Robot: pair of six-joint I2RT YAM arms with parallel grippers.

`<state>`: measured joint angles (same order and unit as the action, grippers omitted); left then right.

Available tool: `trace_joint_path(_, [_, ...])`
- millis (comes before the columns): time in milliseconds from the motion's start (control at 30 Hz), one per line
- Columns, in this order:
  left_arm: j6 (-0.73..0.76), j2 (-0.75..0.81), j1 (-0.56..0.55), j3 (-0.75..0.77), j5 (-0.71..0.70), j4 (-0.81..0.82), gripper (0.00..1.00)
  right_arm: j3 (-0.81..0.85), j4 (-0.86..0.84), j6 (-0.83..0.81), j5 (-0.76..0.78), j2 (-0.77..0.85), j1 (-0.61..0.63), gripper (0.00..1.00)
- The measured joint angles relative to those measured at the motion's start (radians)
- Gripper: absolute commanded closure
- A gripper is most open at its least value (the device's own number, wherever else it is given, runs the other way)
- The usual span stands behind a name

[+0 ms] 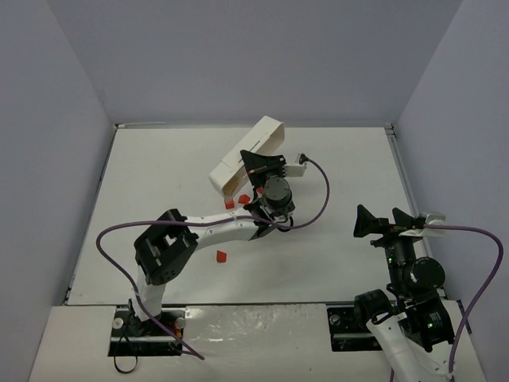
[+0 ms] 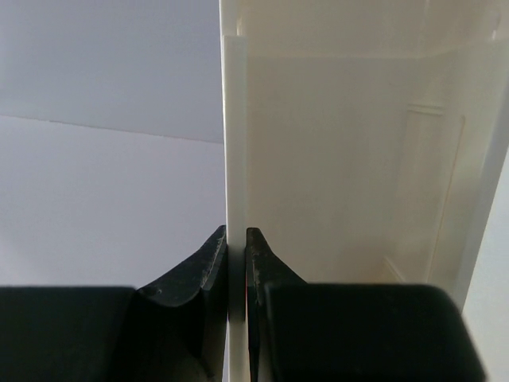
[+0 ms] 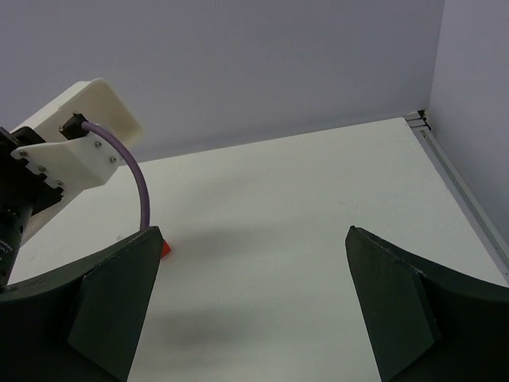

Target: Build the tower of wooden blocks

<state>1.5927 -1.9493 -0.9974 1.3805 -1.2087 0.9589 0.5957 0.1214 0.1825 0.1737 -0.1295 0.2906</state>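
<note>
L end effector (image 2: 236, 239) clamped shut on side wall of white tray (image 1: 269, 134); tray looks tilted, far end up off bench (image 1: 159, 175). Red blocks (image 1: 230, 204) loose on bench, unstacked, at tray's low end. Lone red block (image 1: 222, 255) well nearer arm bases than tray. R end effector (image 1: 384, 220) jaws wide apart, empty, well right of tray.

Bright red blocks (image 1: 222, 256), a creamy white tray (image 1: 256, 146), a white table (image 1: 159, 183) — and purple cables (image 3: 141, 187).
</note>
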Motion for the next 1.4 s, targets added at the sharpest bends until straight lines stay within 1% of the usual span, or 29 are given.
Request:
trace_joint_path(33, [-0.053,0.011,0.01,-0.011,-0.004,-0.04,1.0,0.0,0.001,0.0,0.0,0.0,0.0,0.03])
trace_joint_path(100, [-0.101,0.001,0.046,-0.036,-0.013,-0.077,1.0,0.0,0.001,0.0,-0.001,0.0,0.0,0.03])
trace_joint_path(267, [-0.138,-0.078,0.132,-0.087,-0.026,-0.158,1.0,0.0,0.002,0.0,0.0,0.0,0.0,0.03])
trace_joint_path(367, [-0.139,-0.093,0.139,-0.089,-0.026,-0.187,1.0,0.0,0.002,0.0,0.0,0.0,0.0,0.03])
trace_joint_path(667, [-0.139,-0.093,0.119,-0.081,-0.026,-0.186,1.0,0.0,0.002,0.0,-0.001,0.0,0.0,0.03])
trace_joint_path(733, [-0.163,-0.091,0.125,-0.081,-0.035,-0.196,1.0,0.0,0.002,0.0,-0.002,0.0,0.0,0.03])
trace_joint_path(767, [-0.211,-0.086,0.131,-0.074,-0.04,-0.244,1.0,0.0,0.002,0.0,-0.003,0.0,0.0,0.03])
trace_joint_path(867, [-0.447,-0.057,0.165,-0.012,-0.033,-0.515,1.0,0.0,0.002,0.0,-0.008,-0.002,0.0,0.03])
trace_joint_path(933, [-0.717,-0.036,0.207,0.107,0.047,-0.843,1.0,0.0,0.002,0.0,-0.009,-0.004,0.0,0.03])
trace_joint_path(967, [-0.855,-0.028,0.237,0.175,0.113,-0.988,1.0,0.0,0.002,0.0,-0.01,-0.007,0.0,0.03])
trace_joint_path(1033, [-1.052,0.02,0.309,0.245,0.239,-1.16,1.0,0.0,0.002,0.0,-0.013,-0.009,0.001,0.03])
trace_joint_path(1100, [-1.189,0.084,0.391,0.268,0.327,-1.288,1.0,0.0,0.002,0.0,-0.015,-0.01,0.002,0.03])
trace_joint_path(1167, [-1.281,0.132,0.474,0.279,0.403,-1.383,1.0,0.0,0.002,0.0,-0.018,-0.011,0.004,0.03])
trace_joint_path(1300, [-1.389,0.139,0.638,0.296,0.562,-1.485,1.0,0.0,0.002,0.0,-0.028,-0.017,0.006,0.04])
trace_joint_path(1400, [-1.434,0.092,0.744,0.313,0.703,-1.54,1.0,0.0,0.002,0.0,-0.037,-0.031,0.006,0.04])
